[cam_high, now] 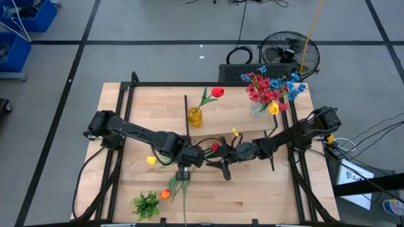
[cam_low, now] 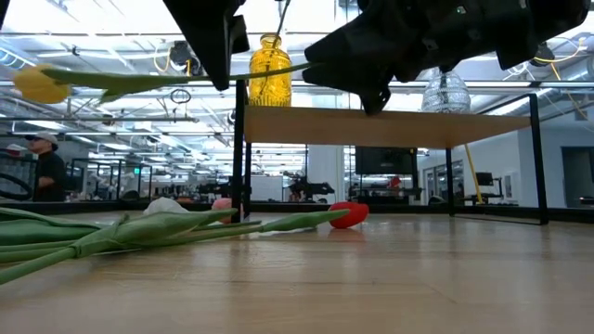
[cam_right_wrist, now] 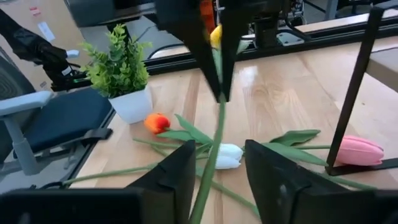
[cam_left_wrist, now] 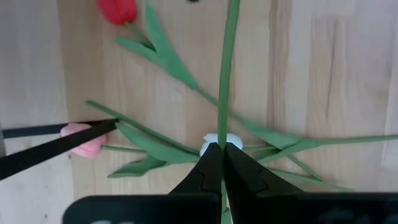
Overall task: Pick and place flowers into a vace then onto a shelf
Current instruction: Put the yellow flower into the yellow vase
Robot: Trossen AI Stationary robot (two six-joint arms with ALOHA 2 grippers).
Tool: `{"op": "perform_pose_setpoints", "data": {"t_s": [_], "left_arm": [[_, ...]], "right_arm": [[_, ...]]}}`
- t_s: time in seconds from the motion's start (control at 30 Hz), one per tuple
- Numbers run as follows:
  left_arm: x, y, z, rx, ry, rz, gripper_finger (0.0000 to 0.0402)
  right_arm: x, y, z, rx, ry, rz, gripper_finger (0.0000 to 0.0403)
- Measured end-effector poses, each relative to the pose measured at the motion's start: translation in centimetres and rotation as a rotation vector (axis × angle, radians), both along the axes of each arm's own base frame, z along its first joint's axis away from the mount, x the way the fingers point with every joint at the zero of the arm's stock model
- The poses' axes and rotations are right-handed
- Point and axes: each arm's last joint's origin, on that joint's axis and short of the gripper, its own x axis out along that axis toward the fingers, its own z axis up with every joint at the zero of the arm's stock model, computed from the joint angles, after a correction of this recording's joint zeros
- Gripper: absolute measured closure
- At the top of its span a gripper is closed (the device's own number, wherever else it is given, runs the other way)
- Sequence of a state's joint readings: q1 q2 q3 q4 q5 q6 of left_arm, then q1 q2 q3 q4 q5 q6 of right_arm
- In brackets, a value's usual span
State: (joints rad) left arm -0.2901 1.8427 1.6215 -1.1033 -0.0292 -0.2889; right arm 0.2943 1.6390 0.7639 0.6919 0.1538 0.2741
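Observation:
My left gripper hangs over the table's middle, shut on the green stem of a yellow tulip, which is held level above the table. My right gripper reaches in level from the right and is open. Its fingers stand on either side of that stem's lower part. Loose on the table lie a red tulip, a pink tulip, a white tulip and an orange tulip. On the shelf stand a yellow vase holding a red tulip, and a clear vase with red and blue flowers. My left gripper pinches the yellow tulip's stem between its two fingers, about midway along it. The fingers come from above, pointing down, and lie across the stem. The flower hangs level, clear of the table. My right gripper: I cannot tell whether its fingers touch the stem.
A green leafy clump in a white pot stands near the table's front edge at the left. A black leg of the shelf stands close to my right gripper. The loose flowers lie crossed right under both grippers.

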Motion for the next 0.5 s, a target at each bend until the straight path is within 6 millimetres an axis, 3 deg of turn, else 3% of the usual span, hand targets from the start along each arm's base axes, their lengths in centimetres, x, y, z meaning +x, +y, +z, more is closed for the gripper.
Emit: {"op": "perform_pose_setpoints", "data": {"t_s": [0.5], "left_arm": [[0.07, 0.0, 0.03, 0.001, -0.009, 0.008, 0.0397]], "right_arm": [[0.02, -0.13, -0.09, 0.006, 0.011, 0.02, 0.0362]]}}
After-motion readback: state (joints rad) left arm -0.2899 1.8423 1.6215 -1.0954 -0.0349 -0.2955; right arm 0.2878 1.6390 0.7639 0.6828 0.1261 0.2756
